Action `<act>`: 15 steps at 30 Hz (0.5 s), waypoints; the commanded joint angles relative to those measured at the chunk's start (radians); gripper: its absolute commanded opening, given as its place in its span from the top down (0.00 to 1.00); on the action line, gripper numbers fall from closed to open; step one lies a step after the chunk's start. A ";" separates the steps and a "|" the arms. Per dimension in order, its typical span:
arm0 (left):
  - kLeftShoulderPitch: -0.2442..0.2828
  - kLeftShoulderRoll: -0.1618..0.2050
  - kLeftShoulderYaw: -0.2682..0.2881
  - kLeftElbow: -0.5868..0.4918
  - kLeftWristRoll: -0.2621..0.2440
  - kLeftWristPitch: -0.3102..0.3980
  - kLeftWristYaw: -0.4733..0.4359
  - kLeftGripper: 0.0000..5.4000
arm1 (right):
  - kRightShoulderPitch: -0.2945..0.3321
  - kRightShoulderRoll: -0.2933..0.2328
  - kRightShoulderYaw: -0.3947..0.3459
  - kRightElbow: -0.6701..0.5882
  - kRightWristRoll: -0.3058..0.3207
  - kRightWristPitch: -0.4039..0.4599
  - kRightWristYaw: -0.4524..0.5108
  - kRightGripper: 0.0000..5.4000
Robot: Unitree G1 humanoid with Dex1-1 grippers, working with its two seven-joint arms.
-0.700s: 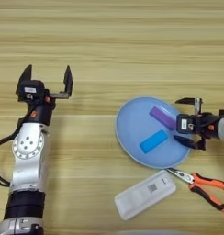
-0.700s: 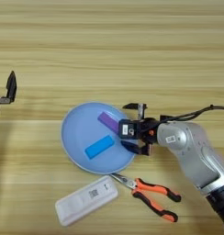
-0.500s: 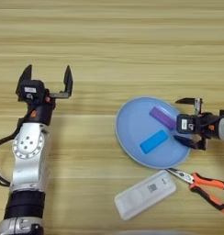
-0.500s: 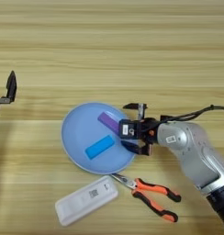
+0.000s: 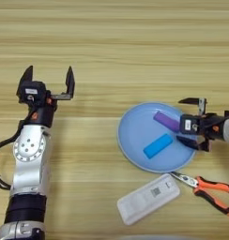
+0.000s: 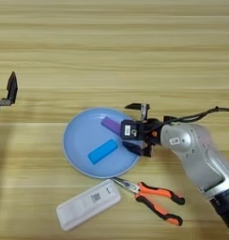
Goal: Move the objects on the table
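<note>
While the left gripper [image 5: 47, 83] stands at the middle left of the frame with its two black fingers spread wide and nothing between them, the right gripper [image 6: 135, 127] reaches in from the right and sits at the right rim of the round light-blue plate [image 5: 130, 140], its fingers parted, one above and one below, just beside the end of a purple block [image 6: 111, 125] that lies on the plate; whether a finger touches the block cannot be told. A blue block [image 5: 158, 146] lies tilted near the plate's middle. Below the plate, toward the lower part of the frame, the white device [image 5: 148, 198] lies flat on the table [image 5: 111, 42] at a slant, its small label facing up. Just to its right lie the pliers [image 6: 149, 197], their metal nose pointing up-left toward the plate's lower edge and their orange-and-black handles trailing to the lower right.
</note>
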 commanded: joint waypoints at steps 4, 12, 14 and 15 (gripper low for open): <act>-0.008 -0.003 -0.006 -0.002 0.003 0.010 0.002 0.00 | -0.034 0.021 -0.043 -0.025 0.032 0.018 0.002 0.00; -0.008 -0.003 -0.008 -0.002 0.001 0.009 0.002 0.00 | -0.046 0.040 -0.106 -0.090 0.127 0.063 0.024 0.00; -0.008 -0.003 -0.009 -0.002 0.001 0.009 0.002 0.00 | -0.043 0.044 -0.131 -0.120 0.183 0.089 0.042 0.00; -0.008 -0.003 -0.009 -0.002 0.001 0.009 0.002 0.00 | -0.039 0.047 -0.144 -0.137 0.216 0.104 0.052 0.00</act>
